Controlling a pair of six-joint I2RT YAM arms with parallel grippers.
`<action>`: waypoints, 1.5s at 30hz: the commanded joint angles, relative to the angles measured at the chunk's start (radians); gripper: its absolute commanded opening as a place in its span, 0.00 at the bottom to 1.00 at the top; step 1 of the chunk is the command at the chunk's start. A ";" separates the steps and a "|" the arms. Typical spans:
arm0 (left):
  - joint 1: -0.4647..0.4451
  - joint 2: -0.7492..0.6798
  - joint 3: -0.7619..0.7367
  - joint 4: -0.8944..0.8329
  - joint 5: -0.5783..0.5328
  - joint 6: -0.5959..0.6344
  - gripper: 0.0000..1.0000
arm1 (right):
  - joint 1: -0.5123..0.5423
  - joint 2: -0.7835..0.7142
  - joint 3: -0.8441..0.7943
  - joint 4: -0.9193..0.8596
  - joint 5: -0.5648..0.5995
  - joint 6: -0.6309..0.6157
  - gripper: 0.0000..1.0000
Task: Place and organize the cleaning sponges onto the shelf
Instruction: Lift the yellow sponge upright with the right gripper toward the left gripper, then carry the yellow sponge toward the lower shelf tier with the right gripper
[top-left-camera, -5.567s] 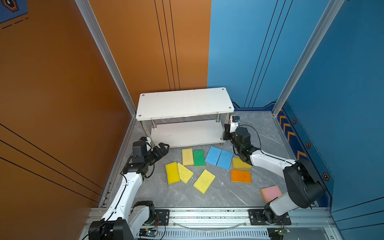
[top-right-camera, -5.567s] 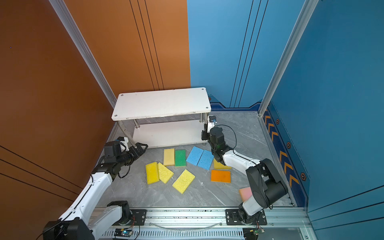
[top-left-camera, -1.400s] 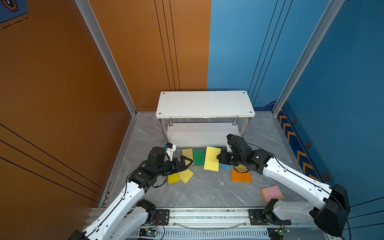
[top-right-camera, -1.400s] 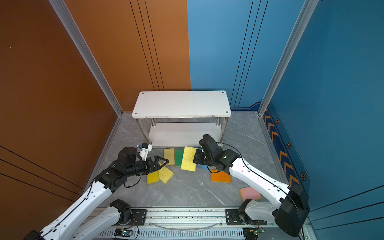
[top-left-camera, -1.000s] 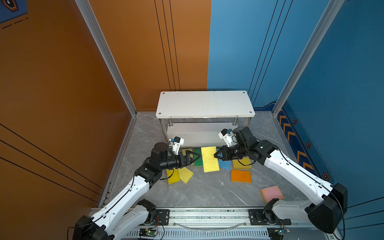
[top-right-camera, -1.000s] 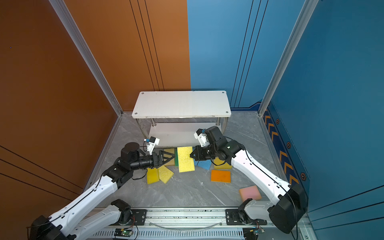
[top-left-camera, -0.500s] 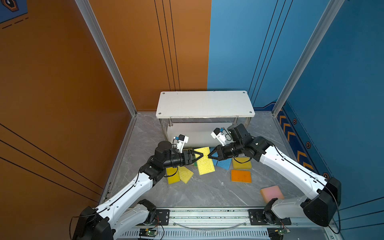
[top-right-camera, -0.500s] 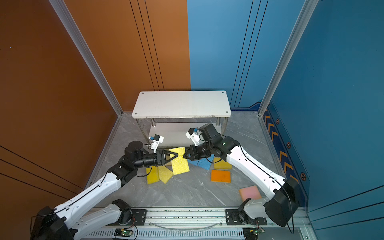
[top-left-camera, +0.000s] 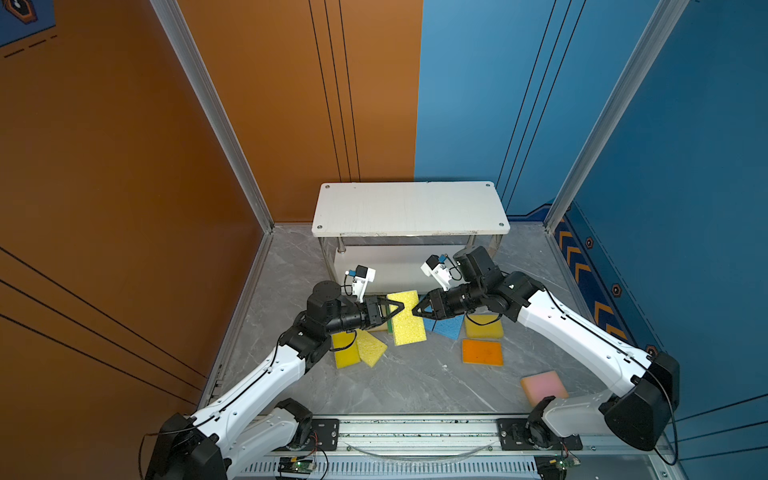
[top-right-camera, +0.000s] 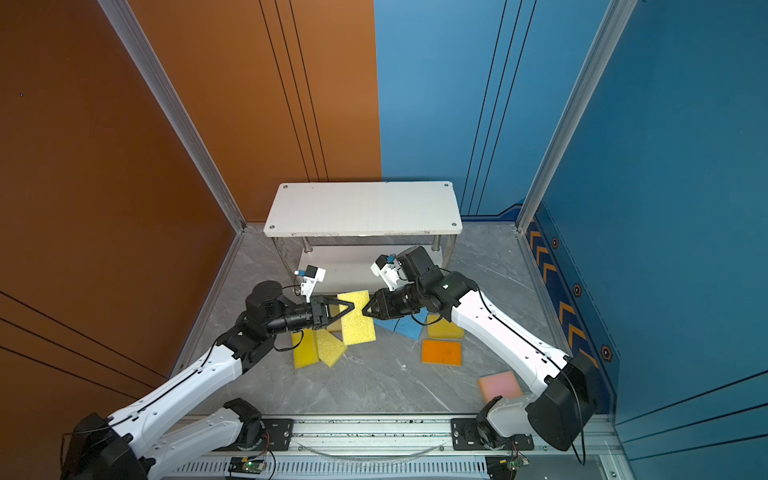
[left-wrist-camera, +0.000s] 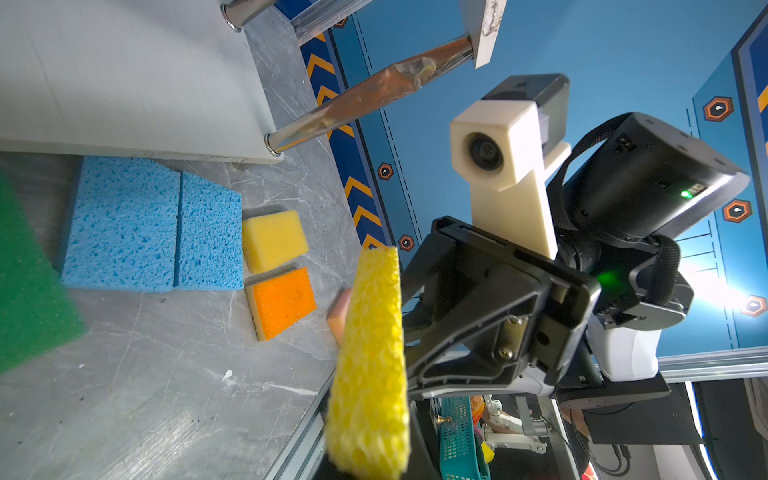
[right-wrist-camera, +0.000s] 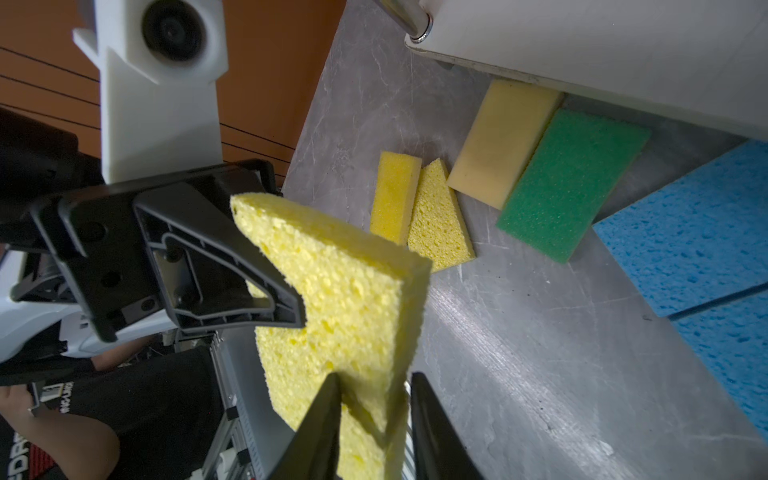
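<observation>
L gripper (top-left-camera: 400, 307) is clamping yellow sponge (top-left-camera: 409, 322) by one edge, sponge airborne; R gripper (top-left-camera: 415, 311) is straddling opp. edge, jaws slightly parted.

The left arm (top-left-camera: 257, 382) and the right arm (top-left-camera: 582, 336) reach in low from the near corners toward the middle, wrists about level. The left gripper (top-left-camera: 398, 307) and the right gripper (top-left-camera: 416, 311) point at each other almost tip to tip. The left gripper is clamped on one side of a sponge (top-left-camera: 409, 322), while the right gripper's fingers (right-wrist-camera: 322, 415) stand parted, loosely straddling the opposite edge.
</observation>
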 joint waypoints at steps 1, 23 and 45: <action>0.031 -0.005 -0.003 0.078 0.003 -0.050 0.09 | -0.001 -0.067 -0.025 0.044 0.018 0.036 0.42; 0.103 -0.007 0.011 0.081 0.055 -0.085 0.08 | 0.060 -0.101 -0.111 0.115 0.100 0.101 0.37; 0.122 -0.011 0.004 0.084 0.060 -0.094 0.08 | 0.077 -0.061 -0.094 0.131 0.133 0.111 0.18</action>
